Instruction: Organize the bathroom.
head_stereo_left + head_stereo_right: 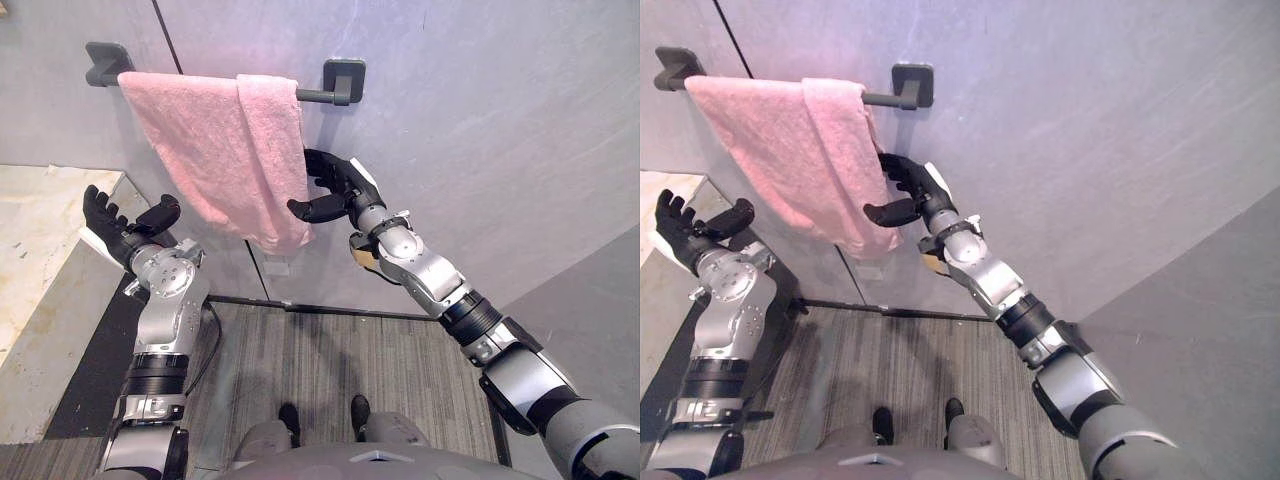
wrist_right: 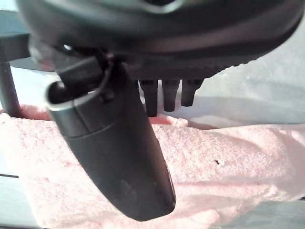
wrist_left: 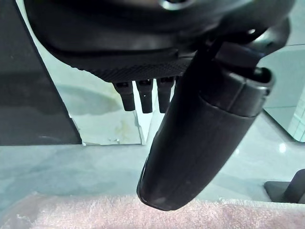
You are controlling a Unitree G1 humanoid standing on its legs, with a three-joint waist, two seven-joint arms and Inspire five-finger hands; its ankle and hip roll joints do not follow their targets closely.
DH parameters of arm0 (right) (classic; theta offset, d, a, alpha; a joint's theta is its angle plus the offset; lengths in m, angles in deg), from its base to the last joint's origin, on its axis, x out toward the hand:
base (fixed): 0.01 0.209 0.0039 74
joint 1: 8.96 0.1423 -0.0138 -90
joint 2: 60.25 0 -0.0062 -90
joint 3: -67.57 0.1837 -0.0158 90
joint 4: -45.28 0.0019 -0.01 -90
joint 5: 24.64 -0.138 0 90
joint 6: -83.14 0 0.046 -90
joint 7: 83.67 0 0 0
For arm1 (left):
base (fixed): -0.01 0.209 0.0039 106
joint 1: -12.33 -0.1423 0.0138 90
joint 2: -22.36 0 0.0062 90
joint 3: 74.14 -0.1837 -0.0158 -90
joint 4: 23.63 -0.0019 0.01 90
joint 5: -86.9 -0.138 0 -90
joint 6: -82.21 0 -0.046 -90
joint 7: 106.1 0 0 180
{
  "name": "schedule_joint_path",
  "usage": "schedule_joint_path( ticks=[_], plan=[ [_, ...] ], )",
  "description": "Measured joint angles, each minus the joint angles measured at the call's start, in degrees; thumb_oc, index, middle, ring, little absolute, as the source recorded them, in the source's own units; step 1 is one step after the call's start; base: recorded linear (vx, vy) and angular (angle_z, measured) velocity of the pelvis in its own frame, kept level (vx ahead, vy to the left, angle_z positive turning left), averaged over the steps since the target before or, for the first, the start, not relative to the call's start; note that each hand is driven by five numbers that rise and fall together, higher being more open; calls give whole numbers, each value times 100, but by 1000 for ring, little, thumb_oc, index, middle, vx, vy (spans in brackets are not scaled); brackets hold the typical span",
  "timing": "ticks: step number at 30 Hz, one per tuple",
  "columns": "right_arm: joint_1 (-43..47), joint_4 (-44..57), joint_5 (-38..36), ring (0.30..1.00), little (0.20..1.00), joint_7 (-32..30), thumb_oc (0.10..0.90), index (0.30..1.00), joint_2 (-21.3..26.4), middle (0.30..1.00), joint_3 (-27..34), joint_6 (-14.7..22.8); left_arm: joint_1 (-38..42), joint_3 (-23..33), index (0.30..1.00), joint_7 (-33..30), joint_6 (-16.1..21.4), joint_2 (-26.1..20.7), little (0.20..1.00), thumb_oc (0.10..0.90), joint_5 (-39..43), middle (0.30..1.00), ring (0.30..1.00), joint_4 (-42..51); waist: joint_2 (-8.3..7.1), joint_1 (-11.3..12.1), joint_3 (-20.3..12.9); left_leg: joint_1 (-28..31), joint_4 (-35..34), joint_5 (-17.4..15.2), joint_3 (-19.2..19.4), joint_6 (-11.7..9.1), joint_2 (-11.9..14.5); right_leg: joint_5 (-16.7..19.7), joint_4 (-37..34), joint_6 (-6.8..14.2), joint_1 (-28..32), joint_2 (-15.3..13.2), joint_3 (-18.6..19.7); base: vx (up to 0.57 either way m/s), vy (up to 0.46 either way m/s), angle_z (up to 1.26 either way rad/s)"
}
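So the thing doing the carrying here is a dark grey towel bar (image 1: 225, 84) mounted on the grey wall (image 1: 480, 120), with a chunky bracket at each end. A pink towel (image 1: 225, 155) is draped straight over it, covering most of the rod, with just a short bare bit showing next to the right bracket (image 1: 343, 78). The towel hangs unevenly: the left part is spread flat against the wall, while the right side is doubled up into a thicker fold that droops down lowest. Below all that is a striped grey floor (image 1: 330, 360), and off to the left there's a pale speckled ledge (image 1: 40, 240).
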Motion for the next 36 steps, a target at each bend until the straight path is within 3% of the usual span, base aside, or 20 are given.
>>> schedule_joint_path(
  ticks=[11, 36],
  plan=[
    [-396, -298, 459, 900, 900, 4, 800, 900, 146, 900, 161, -543, -509, -12, 900, 613, -443, 154, 900, 800, 352, 900, 900, -506, 68, -11, -10, -6, 1, -15, 2, 27, 0, 6, -20, -8, -22, -1, 2, -24, 10, 0],
    [-424, -476, 440, 900, 900, 53, 800, 900, 272, 900, 333, -531, -610, -29, 900, 1055, -425, 158, 900, 800, 236, 900, 900, -501, 102, -10, -8, 129, -307, 142, 30, 34, -4, 33, -75, -22, -16, 12, 14, 0, 0, 0]
  ],
)
